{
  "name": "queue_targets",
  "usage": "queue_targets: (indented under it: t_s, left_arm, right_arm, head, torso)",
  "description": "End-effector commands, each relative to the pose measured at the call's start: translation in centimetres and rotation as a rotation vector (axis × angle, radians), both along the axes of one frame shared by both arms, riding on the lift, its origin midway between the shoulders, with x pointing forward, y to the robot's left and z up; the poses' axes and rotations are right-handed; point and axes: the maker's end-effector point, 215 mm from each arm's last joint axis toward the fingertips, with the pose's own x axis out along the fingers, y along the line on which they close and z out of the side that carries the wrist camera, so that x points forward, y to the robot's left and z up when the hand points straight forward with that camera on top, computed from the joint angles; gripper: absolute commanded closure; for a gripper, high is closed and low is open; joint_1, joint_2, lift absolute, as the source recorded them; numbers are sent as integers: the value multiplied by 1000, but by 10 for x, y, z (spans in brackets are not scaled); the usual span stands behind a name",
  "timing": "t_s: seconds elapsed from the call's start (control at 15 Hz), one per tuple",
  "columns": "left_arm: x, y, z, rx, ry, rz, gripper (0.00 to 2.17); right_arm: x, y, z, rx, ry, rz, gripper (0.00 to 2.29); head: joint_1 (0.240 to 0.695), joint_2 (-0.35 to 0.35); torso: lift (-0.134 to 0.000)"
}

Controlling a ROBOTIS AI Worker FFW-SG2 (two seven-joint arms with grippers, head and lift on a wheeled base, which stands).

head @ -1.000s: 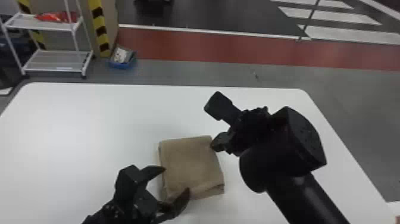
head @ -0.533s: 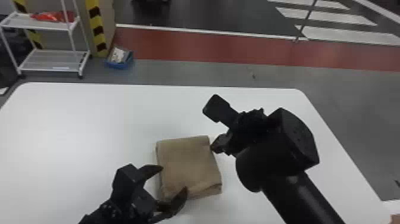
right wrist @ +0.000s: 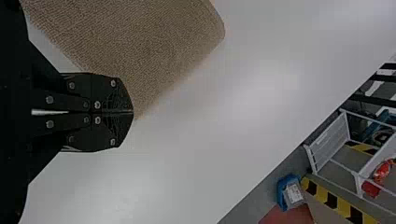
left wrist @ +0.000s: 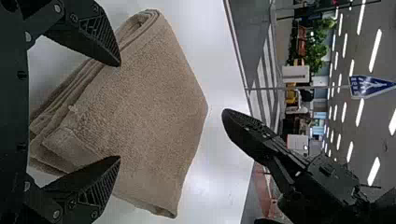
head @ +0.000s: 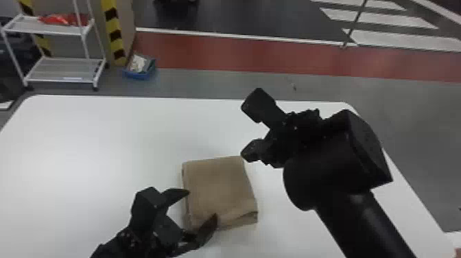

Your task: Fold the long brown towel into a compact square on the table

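On the left, beyond the white table (head: 103, 137), stands a white rack (head: 61, 63) with something red (head: 60, 19) on its upper shelf, then a post with yellow and black stripes (head: 115, 37). Just right of that, a blue bin (head: 139, 74) sits on the floor with pale stuff in it. Nearer, the left gripper (head: 202, 204) comes in with its fingers spread wide and nothing pinched between them; one tip is at the towel's left edge, the other over its near edge, hiding a bit of each. I can't tell whether either tip touches the cloth. The brown towel (head: 219, 185) lies near the middle of the table, folded into a thick, roughly square stack, its layers showing along the near side. By its far right corner is the right gripper (head: 246, 155), its fingers pressed together and empty, as the right wrist view shows; whether it touches the towel is unclear. The black right arm (head: 356, 219) slants across the table's right side and blocks sight of some of the tabletop and edge there. Past the table, a red strip (head: 274, 56) runs across the floor, with a thin pole (head: 353, 27) and white stripes (head: 380, 19) at far right.
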Motion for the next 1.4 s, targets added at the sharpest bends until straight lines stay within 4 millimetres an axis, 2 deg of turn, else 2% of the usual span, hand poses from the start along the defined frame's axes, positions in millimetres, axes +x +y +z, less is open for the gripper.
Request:
queue_targets:
  t_s: [0.0,0.2,0.33,0.47,0.8,0.93,1.07,1.2,1.27,1.33]
  left_arm:
    - [0,0,-1,1,1,-2,208]
    - [-2,0,-2,1,3,-3,208]
    - [-2,1,-2,1,3,-1,208]
    - [-2,1,-1,0,0,-2,208]
    - [-1,3,-1,0,-2,2,208]
    - [2,7,1,1,-5,9,208]
    - [3,12,3,0,-6,14,208]
    - [3,14,16,-9,-13,18,208]
    - [3,22,24,-10,-20,34,208]
    - [-1,26,31,-19,-26,39,208]
  right_arm:
    - [0,6,0,4,-5,4,1480]
    - [-2,12,-40,-50,53,0,1480]
    - [3,1,-53,-81,69,-15,1480]
    - [8,-7,-58,-98,67,-22,1480]
    - [12,-10,-61,-94,69,-33,1480]
    - [20,-17,-40,-24,45,-76,1477]
    - [22,-17,3,119,4,-145,1477]
    - [12,-30,37,215,-55,-247,1463]
    - [2,-44,44,235,-86,-305,1328]
    - [-14,-49,41,262,-96,-338,1082]
  head:
    - [695,-153]
    - [695,-143]
    - [695,-140]
    - [695,-142]
    - [695,-159]
    - [695,-160]
    - [695,-160]
    - [695,-159]
    - [695,-163]
    - [695,-163]
  torso:
    - [-123]
    - [-123]
    - [-123]
    - [-123]
    - [-123]
    - [-123]
    - [-123]
    - [-123]
    - [-123]
    - [-123]
